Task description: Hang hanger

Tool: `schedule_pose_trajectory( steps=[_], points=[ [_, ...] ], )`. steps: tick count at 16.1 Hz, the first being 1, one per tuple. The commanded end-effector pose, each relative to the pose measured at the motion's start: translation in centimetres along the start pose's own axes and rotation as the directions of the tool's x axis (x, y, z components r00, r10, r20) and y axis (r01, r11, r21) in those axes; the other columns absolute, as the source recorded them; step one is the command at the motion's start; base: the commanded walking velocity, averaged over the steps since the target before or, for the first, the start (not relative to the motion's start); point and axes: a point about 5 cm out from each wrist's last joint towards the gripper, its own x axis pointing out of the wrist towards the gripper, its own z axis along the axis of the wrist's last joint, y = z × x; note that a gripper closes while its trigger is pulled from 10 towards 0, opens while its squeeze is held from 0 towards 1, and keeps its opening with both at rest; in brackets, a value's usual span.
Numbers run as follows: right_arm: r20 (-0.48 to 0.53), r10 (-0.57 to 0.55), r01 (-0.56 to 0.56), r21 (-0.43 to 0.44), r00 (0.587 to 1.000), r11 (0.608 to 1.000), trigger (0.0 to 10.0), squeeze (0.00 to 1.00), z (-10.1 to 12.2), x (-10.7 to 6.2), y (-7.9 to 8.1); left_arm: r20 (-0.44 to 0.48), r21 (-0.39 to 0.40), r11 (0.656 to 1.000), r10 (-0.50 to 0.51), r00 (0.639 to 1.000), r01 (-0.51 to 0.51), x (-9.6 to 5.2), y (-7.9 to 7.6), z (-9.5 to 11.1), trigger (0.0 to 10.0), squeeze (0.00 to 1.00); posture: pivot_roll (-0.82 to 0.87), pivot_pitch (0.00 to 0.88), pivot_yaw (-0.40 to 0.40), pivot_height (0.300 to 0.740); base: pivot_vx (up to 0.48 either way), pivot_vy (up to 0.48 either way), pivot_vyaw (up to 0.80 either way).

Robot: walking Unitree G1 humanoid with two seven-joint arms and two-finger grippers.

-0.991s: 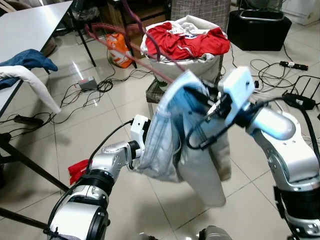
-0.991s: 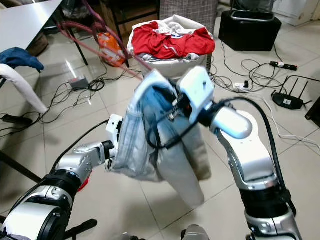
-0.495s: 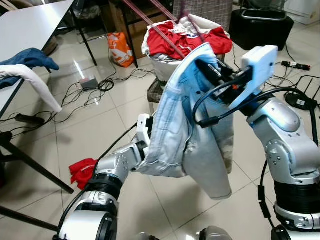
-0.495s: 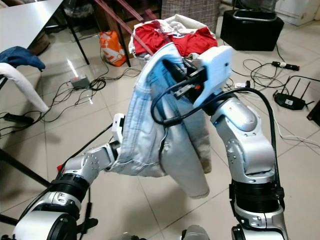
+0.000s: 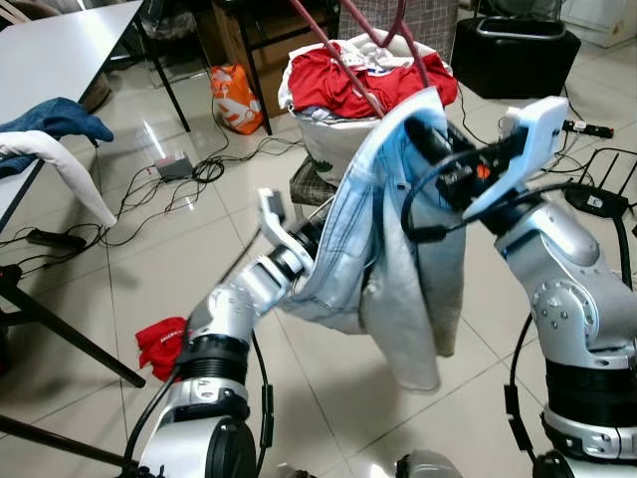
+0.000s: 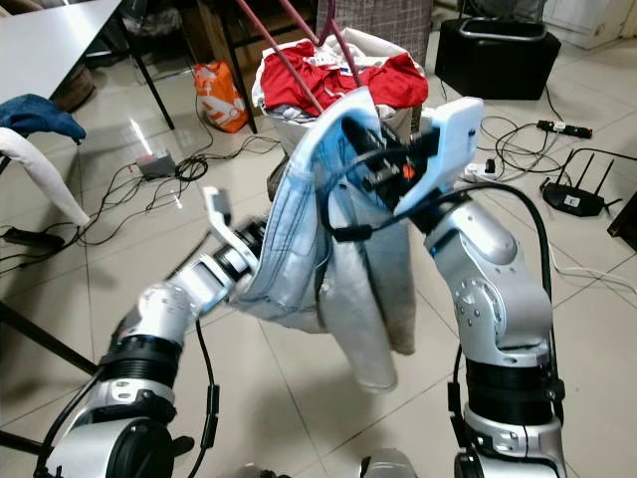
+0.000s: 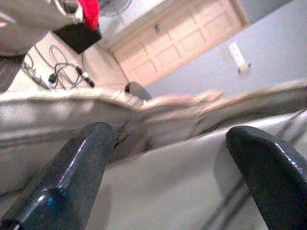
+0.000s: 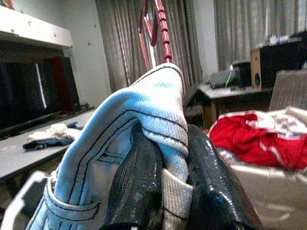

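Holding light blue jeans (image 5: 383,239) up in mid-air over the tiled floor (image 5: 149,259), right pincer (image 8: 165,191) clamped on a fold of the denim near the waistband, fabric pinched between both black fingers (image 8: 136,182). Jeans hang from that grip, pale legs dropping down in front of the robot. Dark red hanger (image 5: 373,55) rises from the top of the jeans, its rods angling up and out of frame above the laundry basket; in the right wrist view the red hanger bars stand just above the gripped fold. Left pincer (image 7: 168,158) spread wide, fingers (image 7: 72,177) well apart, pressed against the pale inner side of the jeans with cloth spanning between them, not pinched. Left arm (image 5: 234,309) reaches up under the lower left edge of the garment; right arm (image 5: 567,269) bent, wrist raised high. Behind the jeans, basket (image 5: 328,144) piled with red clothes (image 5: 333,80). Orange bag (image 5: 236,95) left of the basket by a dark leg of a rack. White surface (image 5: 60,45) at far left with blue cloth (image 5: 55,118) and white cloth (image 5: 65,169) draped off its edge. Small red cloth (image 5: 159,344) on the floor beside the left arm. Cables (image 5: 189,179) and a power strip scattered on the tiles; black box (image 5: 513,55) at top right
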Motion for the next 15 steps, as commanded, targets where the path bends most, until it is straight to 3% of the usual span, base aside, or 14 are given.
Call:
schedule_pose_trajectory(
  steps=[1, 3, 7, 9, 11, 13, 14, 15],
  points=[
    [0.023, 0.04, -0.041, 0.044, 0.999, 0.998, 10.0, 0.0, 0.2, 0.0, 0.4, 0.029, -0.007, 1.0, -0.023, 0.999, 0.023, 0.3, -0.9, 0.7, 10.0, 0.0, -0.23, 0.0, 0.163, 0.74, 0.0, 0.0, 0.0],
    [0.03, 0.059, -0.061, 0.086, 0.998, 0.994, 10.0, 0.0, 0.2, -0.2, 0.6, 0.031, -0.021, 1.0, -0.012, 0.999, 0.013, 0.2, -1.1, 0.5, 10.0, 0.0, -0.23, 0.0, 0.166, 0.74, 0.0, 0.0, 0.0],
    [0.009, 0.084, -0.084, 0.088, 0.996, 0.993, 10.0, 0.0, -0.2, -0.4, 0.9, 0.033, -0.01, 1.0, 0.007, 0.999, -0.007, 0.2, -1.3, 0.7, 10.0, 0.0, -0.23, 0.0, 0.163, 0.74, 0.0, 0.0, 0.0],
    [-0.044, 0.059, -0.059, -0.001, 0.997, 0.998, 10.0, 0.0, -1.0, -0.6, 0.4, 0.037, 0.123, 0.984, 0.124, 0.992, -0.127, -0.2, 0.2, 1.5, 10.0, 0.0, -0.23, 0.0, 0.158, 0.74, 0.0, 0.0, 0.0],
    [-0.026, 0.004, -0.004, -0.011, 1.0, 1.0, 10.0, 0.0, -0.7, -0.5, -0.5, 0.081, 0.251, 0.928, 0.263, 0.961, -0.276, -0.9, 2.1, 2.6, 10.0, 0.0, -0.23, 0.0, 0.158, 0.74, 0.0, 0.0, 0.0],
    [0.012, -0.034, 0.034, -0.015, 0.999, 0.999, 10.0, 0.0, 0.2, -0.3, -1.2, 0.129, 0.312, 0.879, 0.338, 0.932, -0.361, -1.5, 3.0, 3.6, 10.0, 0.0, -0.23, 0.0, 0.157, 0.74, 0.0, 0.0, 0.0],
    [0.042, -0.066, 0.068, -0.041, 0.997, 0.997, 10.0, 0.0, 1.1, -0.1, -1.8, 0.219, 0.373, 0.799, 0.418, 0.881, -0.472, -2.4, 4.0, 5.2, 10.0, 0.0, -0.23, 0.0, 0.153, 0.74, 0.0, 0.0, 0.0],
    [0.042, -0.066, 0.068, -0.046, 0.997, 0.997, 10.0, 0.0, 1.1, 0.0, -1.9, 0.242, 0.386, 0.78, 0.43, 0.87, -0.492, -2.6, 4.2, 5.6, 10.0, 0.0, -0.23, 0.0, 0.153, 0.74, 0.0, 0.0, 0.0]
  ],
)
